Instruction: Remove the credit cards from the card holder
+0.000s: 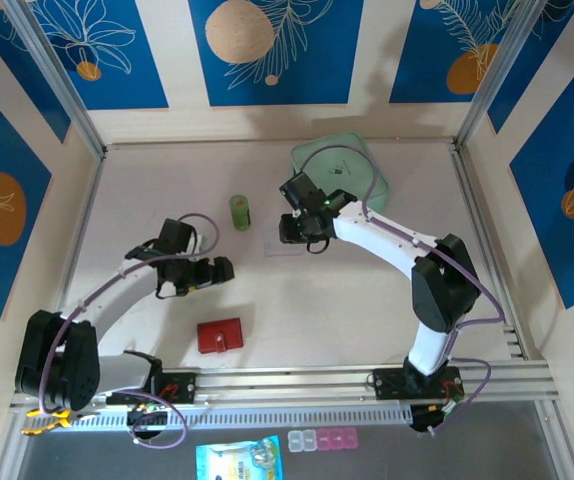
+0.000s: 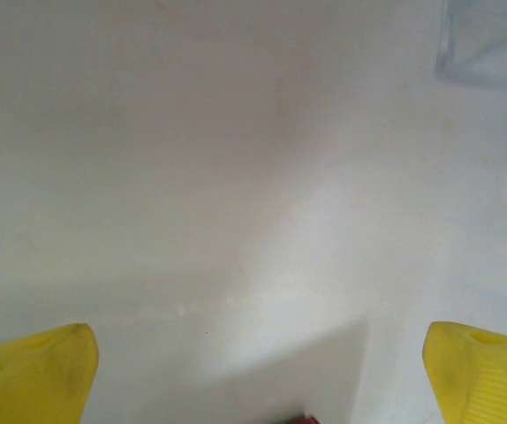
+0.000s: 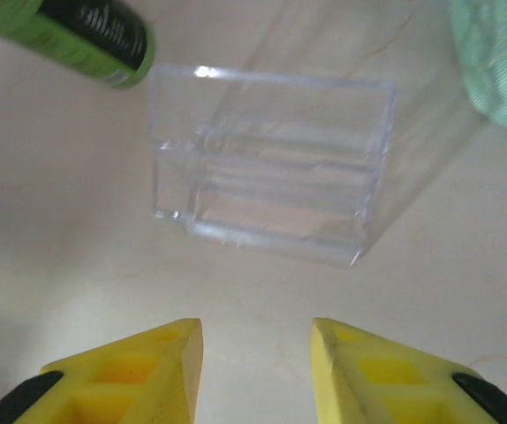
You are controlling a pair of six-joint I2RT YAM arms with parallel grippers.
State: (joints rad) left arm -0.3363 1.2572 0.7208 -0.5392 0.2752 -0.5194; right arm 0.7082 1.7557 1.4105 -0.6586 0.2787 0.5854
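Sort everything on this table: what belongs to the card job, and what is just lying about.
Job:
- flat red wallet-like card holder

Lying about:
- green cylindrical bottle with a black label
- clear plastic box-shaped stand
- mint-green fabric pouch

White arms [image 1: 379, 237] with black joints [image 1: 439, 290], purple cables [image 1: 199, 216], yellow fingers [image 3: 152, 375].

The green bottle [image 3: 86, 35] is cut off at upper left, the mint-green pouch [image 3: 496, 62] at upper right; the red card holder [image 1: 219, 335] is too small to show any cards.
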